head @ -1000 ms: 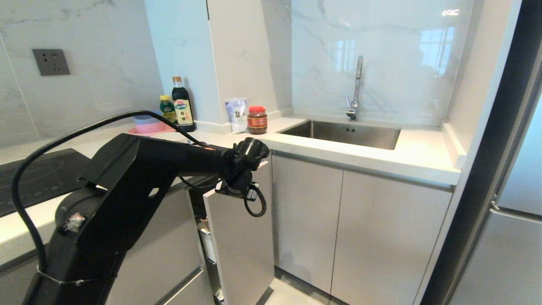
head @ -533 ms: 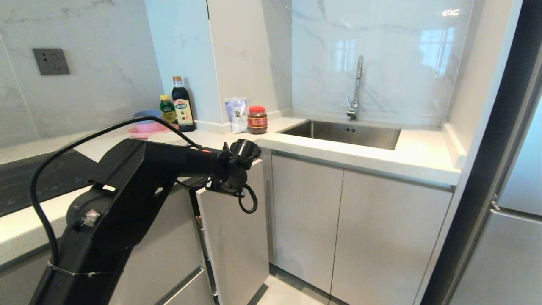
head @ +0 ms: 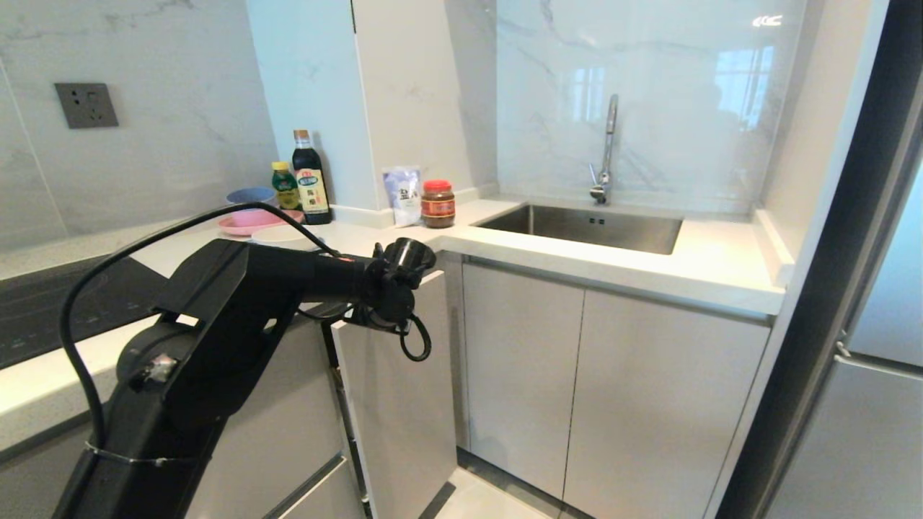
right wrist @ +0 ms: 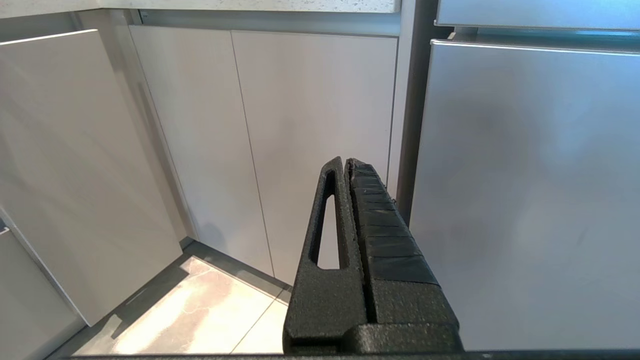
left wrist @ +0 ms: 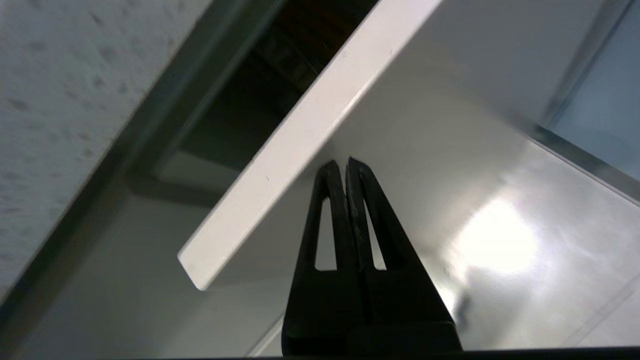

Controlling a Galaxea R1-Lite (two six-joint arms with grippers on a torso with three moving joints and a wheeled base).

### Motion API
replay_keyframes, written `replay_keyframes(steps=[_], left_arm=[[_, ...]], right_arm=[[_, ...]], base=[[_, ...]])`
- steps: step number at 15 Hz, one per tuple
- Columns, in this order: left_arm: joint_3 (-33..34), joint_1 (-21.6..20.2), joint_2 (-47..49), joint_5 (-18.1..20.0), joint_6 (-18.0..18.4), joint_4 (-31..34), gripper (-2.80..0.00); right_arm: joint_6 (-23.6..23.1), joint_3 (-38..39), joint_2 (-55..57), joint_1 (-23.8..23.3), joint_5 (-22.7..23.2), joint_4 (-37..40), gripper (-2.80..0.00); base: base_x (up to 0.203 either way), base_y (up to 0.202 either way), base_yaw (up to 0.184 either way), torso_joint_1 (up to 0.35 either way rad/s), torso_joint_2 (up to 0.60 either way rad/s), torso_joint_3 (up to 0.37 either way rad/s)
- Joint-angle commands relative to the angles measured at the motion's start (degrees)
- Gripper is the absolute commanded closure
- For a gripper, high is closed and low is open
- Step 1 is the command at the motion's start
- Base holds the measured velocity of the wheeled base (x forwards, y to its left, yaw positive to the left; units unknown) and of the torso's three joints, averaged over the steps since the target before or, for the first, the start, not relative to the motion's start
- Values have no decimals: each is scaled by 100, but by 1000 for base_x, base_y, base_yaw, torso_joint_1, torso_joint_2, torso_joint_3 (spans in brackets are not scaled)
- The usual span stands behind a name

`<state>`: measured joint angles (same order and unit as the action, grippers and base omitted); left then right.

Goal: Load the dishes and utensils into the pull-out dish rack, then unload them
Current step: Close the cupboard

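Observation:
The pull-out dish rack shows mainly as its grey door front [head: 395,404], standing a little out from the cabinet line; its basket is hidden in the dark gap [left wrist: 295,65] behind it. My left gripper [left wrist: 346,162] is shut and empty, with its tips against the door front [left wrist: 450,125] just below the top edge [left wrist: 300,140]. In the head view the left wrist [head: 395,288] reaches across to that door's top. An off-white bowl [head: 283,234] sits on the counter behind the arm. The utensils are out of view. My right gripper [right wrist: 347,161] is shut, empty and parked low, facing the lower cabinets.
A pink plate [head: 241,226] with small stacked bowls [head: 252,205] stands at the back of the counter beside sauce bottles [head: 310,180], a pouch and a red-lidded jar [head: 438,204]. The sink [head: 591,227] and faucet [head: 608,144] are to the right, a black cooktop [head: 43,303] to the left, a fridge [head: 865,418] far right.
The left arm has moved back toward the cabinet with its tips on the door front, and the door has slid in with it, so the gap beside it is narrower. More of the counter dishes shows.

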<state>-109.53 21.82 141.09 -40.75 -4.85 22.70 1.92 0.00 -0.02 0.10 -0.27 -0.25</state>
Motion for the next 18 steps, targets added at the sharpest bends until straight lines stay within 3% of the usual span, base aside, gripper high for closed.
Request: replay_keyframes(steps=[1,9,18], left_arm=[[-7,-112,15,-36,48,-57,0],[-7,-459,32,-38,301,-345,0],[-1,-468,50,-38,371,-350,0]], right_arm=[[1,9,-24,8,0,-1,0],[1,9,-24,6,-5,-1,0],[1,9,-24,-1,0,-9,0]], base=[[0,0,0,0,0,0],[0,0,0,0,0,0],[0,0,0,0,0,0]])
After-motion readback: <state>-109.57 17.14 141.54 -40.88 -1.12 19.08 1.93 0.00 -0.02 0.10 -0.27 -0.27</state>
